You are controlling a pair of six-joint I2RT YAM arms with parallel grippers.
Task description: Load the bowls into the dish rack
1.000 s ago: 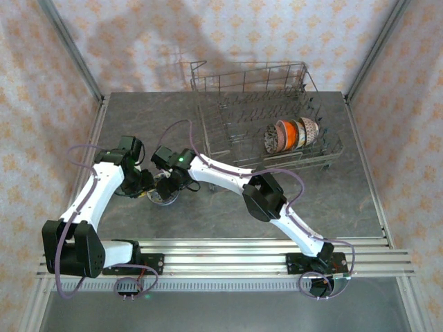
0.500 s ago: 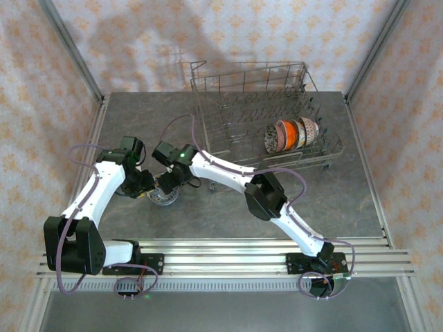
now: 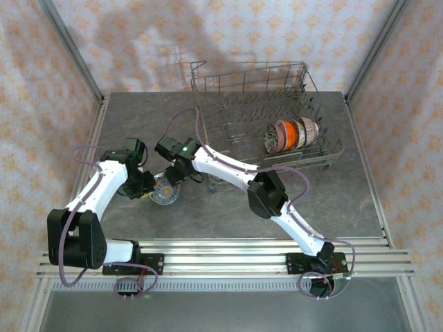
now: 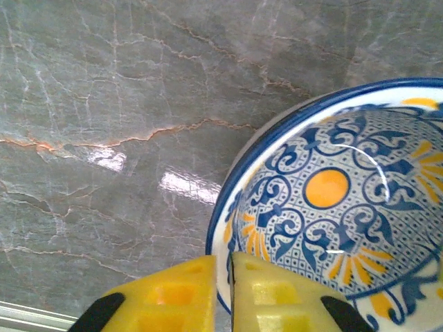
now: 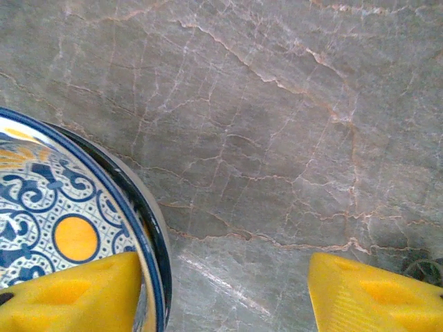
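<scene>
A blue-and-white patterned bowl [image 3: 165, 191] with an orange centre sits upright on the grey marble table, left of the dish rack [image 3: 223, 117]. My left gripper [image 3: 147, 188] is at the bowl's left side. In the left wrist view the left gripper [image 4: 230, 294] is shut on the near rim of the bowl [image 4: 332, 200]. My right gripper [image 3: 177, 173] hovers at its far right edge. In the right wrist view the right gripper [image 5: 225, 297] is open, with one finger over the inside of the bowl [image 5: 55, 207] and the other over bare table. Several bowls [image 3: 291, 135] stand on edge in the rack's right end.
The marble table [image 3: 332, 194] is bare to the right of the arms and in front of the rack. Metal rails [image 3: 228, 252] run along the near edge. Patterned walls close in the left, right and back.
My left gripper has closed onto the bowl's rim. The right gripper has narrowed and drawn back toward the rack, uncovering more of the bowl.
</scene>
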